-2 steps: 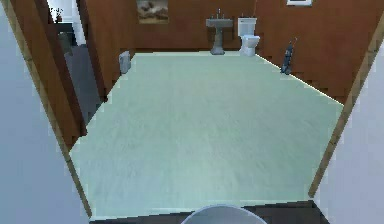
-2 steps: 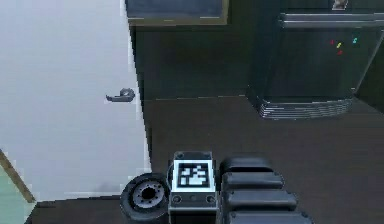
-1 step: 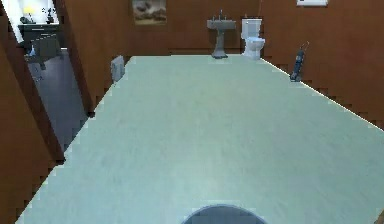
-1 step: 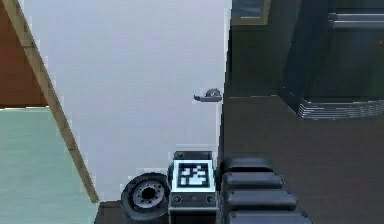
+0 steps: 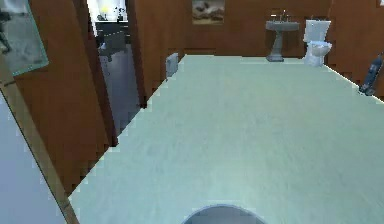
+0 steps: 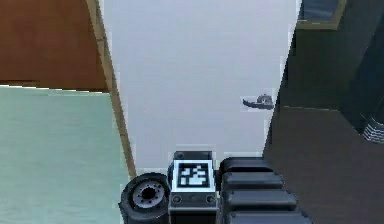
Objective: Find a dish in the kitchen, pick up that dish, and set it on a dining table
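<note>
- Where the dish is cannot be told from these views.
- The gripper [image 6: 148, 197] appears as a dark round body at the arm side view's bottom edge. It sits just left of a white square marker [image 6: 195, 175] with black marks.
- The gripper's far end cannot be made out, so it cannot be told whether it holds anything or how its fingers stand.
- The arm [image 6: 255, 195] is a dark ribbed bar just right of the marker, also at the bottom edge.
- Behind the arm stands a white door [image 6: 190, 70], with a small dark handle [image 6: 262, 100] near its right side and a wooden strip along its left side.
- Left of the door, a pale green floor [image 6: 50, 150] meets a brown wall [image 6: 45, 40].
- Right of the door the space is darker, and a dark cylinder [image 6: 375, 125] shows at the edge.
- In the forward view, a pale green floor [image 5: 230, 130] runs to a brown back wall [image 5: 160, 30].
- A pedestal sink [image 5: 280, 35] stands against that wall, with a white toilet [image 5: 318, 42] just to its right.
- A framed picture [image 5: 208, 10] hangs left of the sink.
- A doorway [image 5: 112, 50] opens at the upper left, with a small white object [image 5: 172, 62] low on the wall near it, too small to identify.
- A bluish object [image 5: 372, 75] stands at the right edge.
- The robot's grey base [image 5: 225, 214] shows at the bottom.
</note>
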